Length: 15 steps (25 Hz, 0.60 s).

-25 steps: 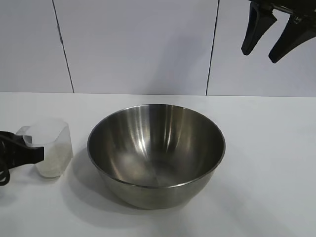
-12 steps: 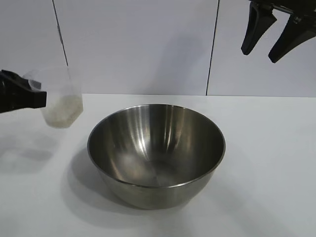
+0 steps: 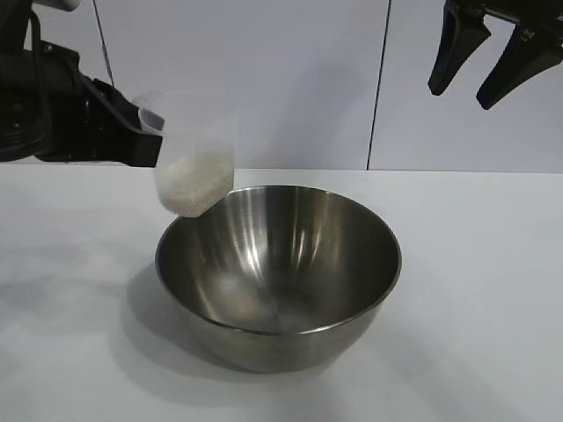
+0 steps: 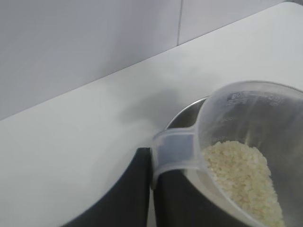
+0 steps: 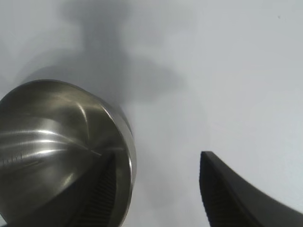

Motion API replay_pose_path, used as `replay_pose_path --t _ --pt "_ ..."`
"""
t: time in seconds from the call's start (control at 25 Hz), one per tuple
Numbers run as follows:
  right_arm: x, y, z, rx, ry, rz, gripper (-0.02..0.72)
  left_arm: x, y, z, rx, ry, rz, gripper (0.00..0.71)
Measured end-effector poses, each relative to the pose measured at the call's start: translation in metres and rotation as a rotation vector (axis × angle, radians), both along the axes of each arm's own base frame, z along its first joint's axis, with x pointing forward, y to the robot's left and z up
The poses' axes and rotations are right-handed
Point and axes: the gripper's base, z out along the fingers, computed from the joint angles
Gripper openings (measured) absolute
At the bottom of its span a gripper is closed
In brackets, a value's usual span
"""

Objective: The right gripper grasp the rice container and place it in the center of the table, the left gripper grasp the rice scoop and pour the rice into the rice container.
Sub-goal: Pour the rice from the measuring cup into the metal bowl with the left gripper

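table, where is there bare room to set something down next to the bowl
Bare table lies right of the rice container, under the raised open right gripper, and at front left. Crowded: the bowl's left rim, where the left gripper holds the rice scoop.

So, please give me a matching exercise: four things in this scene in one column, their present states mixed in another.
Things:
1. translucent plastic rice scoop
2. shiny round steel bowl
3. black left tool
4. black right tool

States:
A. open, high above the table
B. holds white grains, tilted in the air
C. empty, on the white table
D. shut on the scoop's tab

Pairs: 1-B, 2-C, 3-D, 4-A
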Motion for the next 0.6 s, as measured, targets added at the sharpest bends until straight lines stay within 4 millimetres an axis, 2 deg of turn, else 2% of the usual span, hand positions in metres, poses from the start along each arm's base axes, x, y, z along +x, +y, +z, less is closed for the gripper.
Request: replay_pose_path --t 0.16,0.36,0.6 --pt "0.0 0.0 0.0 0.0 -0.002 0.0 0.37 0.01 -0.007 0.006 0.043 -0.062 -0.033 0.008" --pt "0.0 0.0 0.0 0.0 -0.003 -0.001 0.37 0.023 -0.024 -0.004 0.143 -0.107 -0.097 0.008" --pt "0.002 0.0 0.001 0.002 -0.024 -0.006 0.37 0.023 -0.037 -0.004 0.305 -0.244 -0.204 0.008"
